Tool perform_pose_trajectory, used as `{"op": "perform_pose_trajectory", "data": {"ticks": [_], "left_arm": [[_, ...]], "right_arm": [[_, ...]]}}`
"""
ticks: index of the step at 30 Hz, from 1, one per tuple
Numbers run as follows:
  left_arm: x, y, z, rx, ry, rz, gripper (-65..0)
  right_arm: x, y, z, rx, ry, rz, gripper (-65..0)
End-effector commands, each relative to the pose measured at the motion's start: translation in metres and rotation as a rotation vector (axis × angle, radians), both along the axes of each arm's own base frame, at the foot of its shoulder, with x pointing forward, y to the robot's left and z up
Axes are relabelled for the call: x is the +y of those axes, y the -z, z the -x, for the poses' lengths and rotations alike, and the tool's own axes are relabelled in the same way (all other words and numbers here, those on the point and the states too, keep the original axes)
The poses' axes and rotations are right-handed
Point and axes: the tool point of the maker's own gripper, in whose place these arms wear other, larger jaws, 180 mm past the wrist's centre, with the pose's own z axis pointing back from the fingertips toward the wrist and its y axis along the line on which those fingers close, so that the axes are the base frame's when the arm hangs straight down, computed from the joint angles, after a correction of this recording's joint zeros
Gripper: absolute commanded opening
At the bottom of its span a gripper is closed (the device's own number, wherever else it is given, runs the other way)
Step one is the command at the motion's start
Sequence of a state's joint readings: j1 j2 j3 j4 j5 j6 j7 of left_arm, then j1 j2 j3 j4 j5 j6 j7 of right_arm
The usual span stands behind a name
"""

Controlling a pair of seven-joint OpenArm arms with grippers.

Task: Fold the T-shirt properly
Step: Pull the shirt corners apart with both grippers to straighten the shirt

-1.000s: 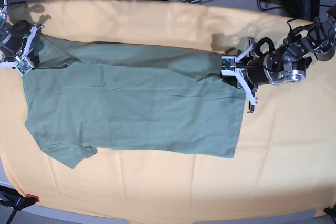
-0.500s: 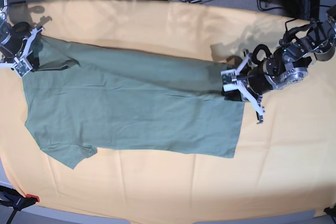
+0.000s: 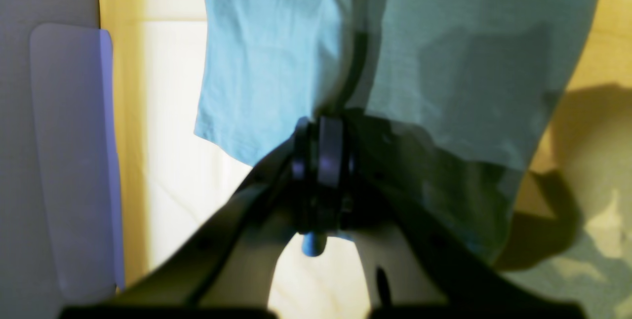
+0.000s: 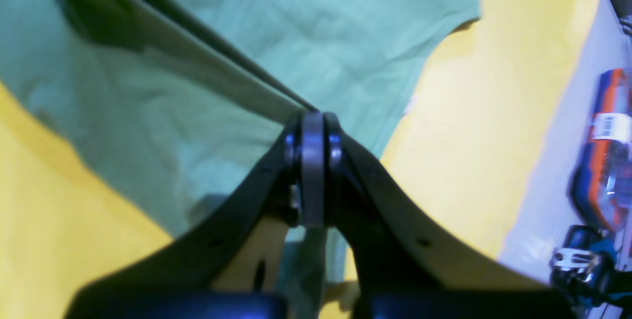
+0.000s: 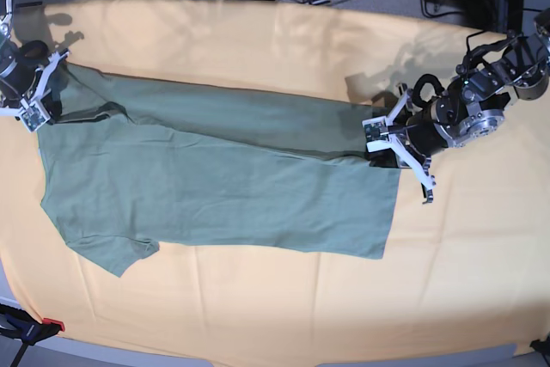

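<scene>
We see both grippers, left gripper (image 5: 375, 137) and right gripper (image 5: 33, 111), clenched on the near edge of the folded-over layer of the sage-green cotton T-shirt (image 5: 215, 186), whose long axis runs left to right between them across the yellow-orange cloth (image 5: 258, 315).

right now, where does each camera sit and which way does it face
base: overhead, looking down on the T-shirt over the yellow-orange cloth; both arms show.
left wrist: on the left arm, looking along the left gripper, shut on the shirt's hem.
right wrist: on the right arm, looking along the right gripper, pinching the shirt.
All views share shirt and cloth.
</scene>
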State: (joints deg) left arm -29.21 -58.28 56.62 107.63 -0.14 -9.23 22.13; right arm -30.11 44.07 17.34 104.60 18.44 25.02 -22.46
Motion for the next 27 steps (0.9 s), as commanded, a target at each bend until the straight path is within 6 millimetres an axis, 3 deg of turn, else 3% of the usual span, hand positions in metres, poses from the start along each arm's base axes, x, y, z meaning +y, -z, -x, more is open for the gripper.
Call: {"op": "perform_pose_trajectory", "data": {"ticks": [1,7,11,12,14,16,21,24,27], "left_arm": [[0.003,-0.014,-0.009,-0.046,-0.006,0.009,-65.0],[0.003,-0.015,-0.009,-0.046,-0.006,0.009,-65.0],[0.0,-0.006,0.002,0.011,0.052,-0.019,-62.5],[0.0,-0.004,0.005,0.027,0.066,-0.03,-54.8],[0.0,-0.002,0.007,0.036,0.074,-0.036,-38.2],[0.0,-0.005,0.003,0.017,0.057,-0.024,-27.0],[0.006,-0.022,-0.018,-0.097,0.002,-0.028,-26.0],[0.013,-0.029,-0.026,-0.107,-0.034,-0.052,-26.0],[0.02,-0.02,-0.015,-0.017,-0.008,-0.092,-26.0]], "right_arm": [[-0.002,-0.017,-0.011,-0.054,-0.014,0.017,-65.0],[0.01,-0.014,-0.01,-0.029,-0.092,0.008,-65.0],[0.005,-0.007,-0.008,-0.021,-0.074,0.003,-65.0],[0.002,-0.007,-0.009,-0.027,-0.063,0.002,-62.0],[-0.006,-0.008,-0.011,-0.043,-0.031,0.019,-47.2],[-0.013,-0.011,-0.014,-0.067,0.002,0.039,-36.6],[-0.022,-0.029,-0.033,-0.127,0.056,0.053,-34.6],[0.001,-0.03,-0.034,-0.071,-0.063,0.017,-34.6],[0.025,-0.019,-0.016,0.045,-0.185,-0.032,-34.6]]}}
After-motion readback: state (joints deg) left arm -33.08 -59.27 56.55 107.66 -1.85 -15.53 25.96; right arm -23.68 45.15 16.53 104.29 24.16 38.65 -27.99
